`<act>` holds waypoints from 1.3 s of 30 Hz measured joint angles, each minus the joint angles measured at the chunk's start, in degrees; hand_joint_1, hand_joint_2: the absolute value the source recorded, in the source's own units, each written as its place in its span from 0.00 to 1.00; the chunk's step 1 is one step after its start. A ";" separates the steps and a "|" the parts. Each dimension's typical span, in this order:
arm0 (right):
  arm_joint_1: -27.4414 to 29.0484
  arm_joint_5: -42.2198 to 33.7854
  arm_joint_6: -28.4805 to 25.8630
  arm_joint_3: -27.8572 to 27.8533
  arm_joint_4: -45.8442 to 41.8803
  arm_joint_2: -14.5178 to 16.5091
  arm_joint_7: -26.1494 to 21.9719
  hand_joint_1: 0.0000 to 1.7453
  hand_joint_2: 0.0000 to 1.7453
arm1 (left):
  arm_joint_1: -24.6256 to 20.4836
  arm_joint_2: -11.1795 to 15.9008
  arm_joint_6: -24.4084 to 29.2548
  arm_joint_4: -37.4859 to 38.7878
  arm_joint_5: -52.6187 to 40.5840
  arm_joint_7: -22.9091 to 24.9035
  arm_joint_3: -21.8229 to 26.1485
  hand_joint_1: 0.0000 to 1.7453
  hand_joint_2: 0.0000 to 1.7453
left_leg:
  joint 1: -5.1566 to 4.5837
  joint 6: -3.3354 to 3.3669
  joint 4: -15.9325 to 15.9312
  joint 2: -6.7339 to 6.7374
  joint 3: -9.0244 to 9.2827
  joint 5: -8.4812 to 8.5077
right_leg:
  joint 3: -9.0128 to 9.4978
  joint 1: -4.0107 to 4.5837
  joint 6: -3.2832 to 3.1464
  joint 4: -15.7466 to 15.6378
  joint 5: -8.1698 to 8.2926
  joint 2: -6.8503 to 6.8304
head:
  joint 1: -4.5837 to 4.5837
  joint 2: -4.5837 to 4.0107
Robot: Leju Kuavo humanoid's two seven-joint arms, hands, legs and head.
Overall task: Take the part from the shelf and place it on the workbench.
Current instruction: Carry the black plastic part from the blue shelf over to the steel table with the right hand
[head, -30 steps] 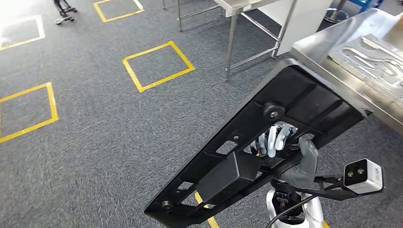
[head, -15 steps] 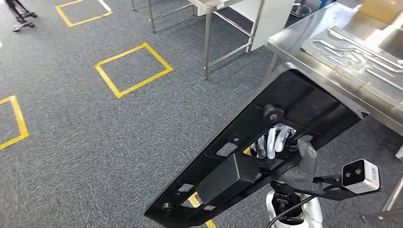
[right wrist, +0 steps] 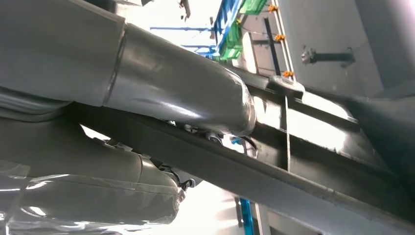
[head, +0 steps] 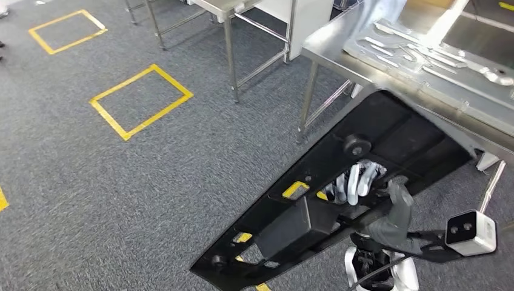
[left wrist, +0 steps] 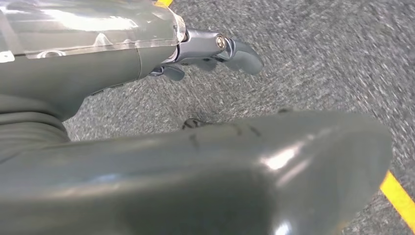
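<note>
Right hand (head: 362, 182) grips the black part (head: 315, 206), held tilted above the carpet (head: 121, 182), its upper end just at the workbench (head: 339, 42) edge. Left hand (left wrist: 147, 161) empty, fingers apart. No legible writing.

This is a workshop or factory test floor. Grey carpet (head: 151, 182) covers the ground, marked with yellow taped squares (head: 141, 100) like station outlines. Steel-legged tables (head: 230, 12) stand at the back. A stainless workbench (head: 339, 42) on the right carries pressed metal panels (head: 424, 60). In the right wrist view, blue racking (right wrist: 225, 29) with green bins (right wrist: 254, 6) stands under bright light.
</note>
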 joint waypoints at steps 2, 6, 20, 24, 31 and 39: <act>0.06 0.17 -0.02 -0.01 -0.22 0.03 -0.01 1.00 0.00 | 0.15 -0.05 -0.51 0.00 -0.03 0.11 0.00 0.00 0.00 | 0.21 -0.19 5.57 -2.69 -2.42 -2.62 | 0.13 -0.21 -0.37 -0.16 0.14 1.27 | -0.07 0.00; 0.28 0.61 0.04 -0.02 -0.29 0.05 0.05 1.00 0.00 | 0.56 -0.11 -1.73 0.00 -0.21 0.45 -0.01 0.00 0.00 | 0.39 -0.24 8.99 -6.50 -5.25 -1.39 | 0.20 -0.27 -0.49 0.45 -0.13 5.50 | -0.20 0.00; 0.52 0.96 0.07 -0.25 -0.56 0.04 -0.01 1.00 0.00 | 0.41 -0.31 -1.98 0.00 -0.85 0.67 -0.10 0.00 0.00 | 0.57 2.32 0.00 -3.47 -1.38 1.47 | -7.62 -0.80 2.71 14.75 -5.19 1.62 | 0.31 0.00; 0.43 1.00 0.19 -0.26 -0.59 0.04 -0.02 1.00 0.00 | 0.20 -0.35 -1.87 0.00 -1.01 0.52 -0.32 0.00 0.00 | 0.27 1.35 0.04 -1.61 -0.63 0.81 | -0.66 -0.02 1.56 1.41 -0.19 -1.98 | 0.29 0.00; 0.15 1.04 0.20 -0.31 -0.71 0.05 -0.04 1.00 0.00 | 0.08 -0.37 -1.66 0.00 -1.19 0.22 -0.47 0.00 0.00 | 0.50 -0.47 8.45 -4.52 -3.72 -4.67 | 0.09 -0.41 -0.40 -0.16 0.34 1.53 | 0.05 0.00; 0.16 1.23 0.09 -0.32 -0.60 0.07 0.07 1.00 0.00 | 0.32 -0.31 -1.12 0.00 -1.54 0.54 -0.97 0.00 0.00 | 0.68 0.17 1.79 -9.16 -2.63 1.64 | -0.12 -0.30 0.24 1.00 -0.26 6.78 | -0.01 0.00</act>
